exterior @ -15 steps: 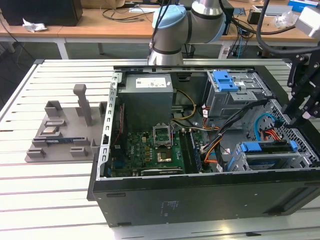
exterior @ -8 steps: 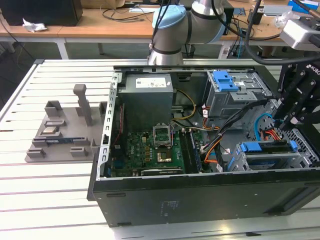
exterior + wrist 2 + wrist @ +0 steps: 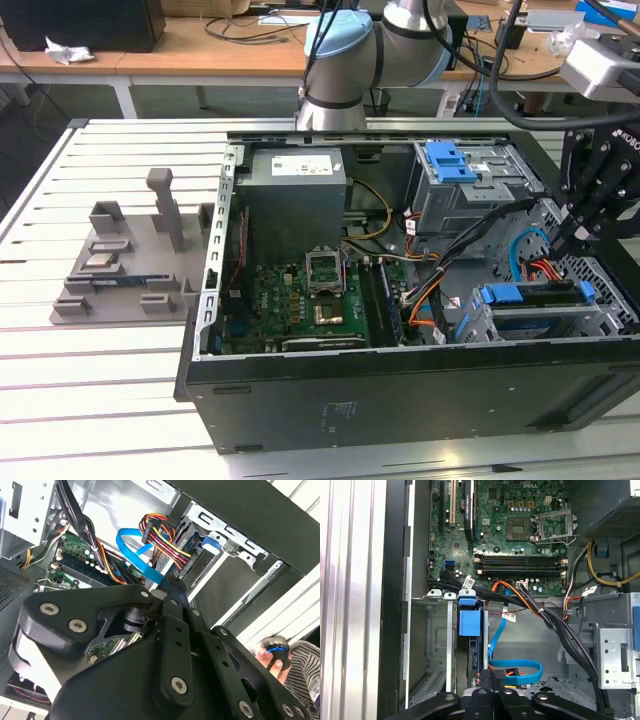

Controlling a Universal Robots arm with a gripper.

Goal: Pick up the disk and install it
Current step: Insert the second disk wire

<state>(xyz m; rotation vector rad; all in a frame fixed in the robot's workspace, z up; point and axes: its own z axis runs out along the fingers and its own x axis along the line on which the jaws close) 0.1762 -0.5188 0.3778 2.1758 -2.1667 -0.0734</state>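
The disk (image 3: 530, 296) sits in the drive cage (image 3: 480, 322) at the exterior view's right end of the open computer case, its blue bracket facing up. In the first wrist view the disk (image 3: 473, 655) stands edge-on in its slot under a blue tab (image 3: 470, 622). My gripper (image 3: 572, 243) hangs just above the disk's cabled end, fingers closed together with nothing between them. In the second wrist view the gripper (image 3: 172, 587) tips sit by the blue data cable (image 3: 137, 555) and the coloured power wires (image 3: 167, 547). The same closed tips of the gripper (image 3: 492, 677) hover above that connector.
A grey power supply (image 3: 295, 180), motherboard (image 3: 310, 295) and upper bay with a blue latch (image 3: 450, 160) fill the case. Black cable bundles (image 3: 470, 245) cross beside the cage. A grey fixture tray (image 3: 130, 265) lies at the exterior view's left. A person's hand (image 3: 272, 662) holds a small device.
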